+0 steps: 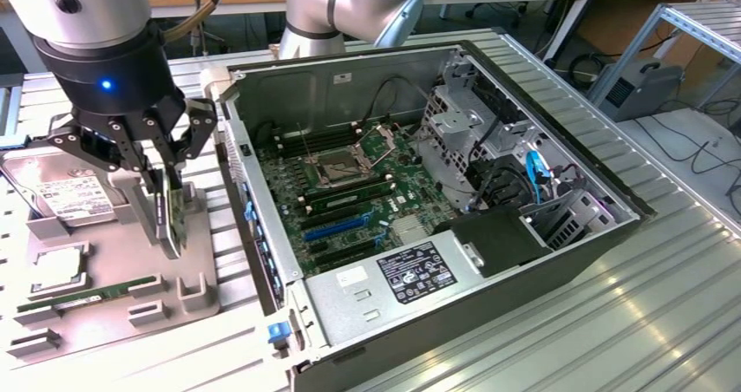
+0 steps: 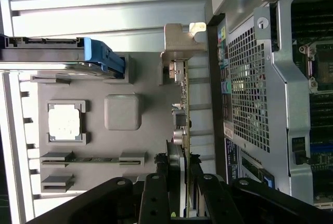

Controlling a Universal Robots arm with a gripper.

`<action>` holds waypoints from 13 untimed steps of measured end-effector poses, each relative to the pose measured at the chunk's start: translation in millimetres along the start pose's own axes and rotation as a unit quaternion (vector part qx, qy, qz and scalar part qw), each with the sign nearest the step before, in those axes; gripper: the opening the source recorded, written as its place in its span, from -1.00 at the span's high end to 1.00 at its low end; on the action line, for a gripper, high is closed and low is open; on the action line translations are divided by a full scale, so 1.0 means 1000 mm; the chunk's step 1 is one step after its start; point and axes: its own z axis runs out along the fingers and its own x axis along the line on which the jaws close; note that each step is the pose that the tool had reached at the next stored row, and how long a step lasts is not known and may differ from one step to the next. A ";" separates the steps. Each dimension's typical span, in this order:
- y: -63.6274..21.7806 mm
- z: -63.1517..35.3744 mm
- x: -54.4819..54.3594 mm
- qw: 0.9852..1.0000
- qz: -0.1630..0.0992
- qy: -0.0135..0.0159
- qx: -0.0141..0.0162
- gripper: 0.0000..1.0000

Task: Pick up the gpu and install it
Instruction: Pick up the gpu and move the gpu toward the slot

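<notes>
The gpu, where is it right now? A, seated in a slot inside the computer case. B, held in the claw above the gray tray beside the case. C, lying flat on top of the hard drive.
B: the gpu is held in the claw above the gray tray, outside the computer case.

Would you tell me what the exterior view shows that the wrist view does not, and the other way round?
Exterior view: the arm, the power supply with its label and the blue cables inside the open case. Wrist view: the case's perforated rear grille from outside and a raised square block on the grey tray. Both: the gripper holding the gpu, plus the hard drive, processor and RAM stick.
</notes>
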 end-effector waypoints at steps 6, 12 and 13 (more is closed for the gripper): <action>0.0000 -0.0018 0.000 1.000 0.000 0.000 0.000 0.47; 0.0001 -0.0033 0.000 1.000 0.000 0.000 0.000 0.47; 0.0001 -0.0035 0.000 1.000 0.000 0.000 0.000 0.47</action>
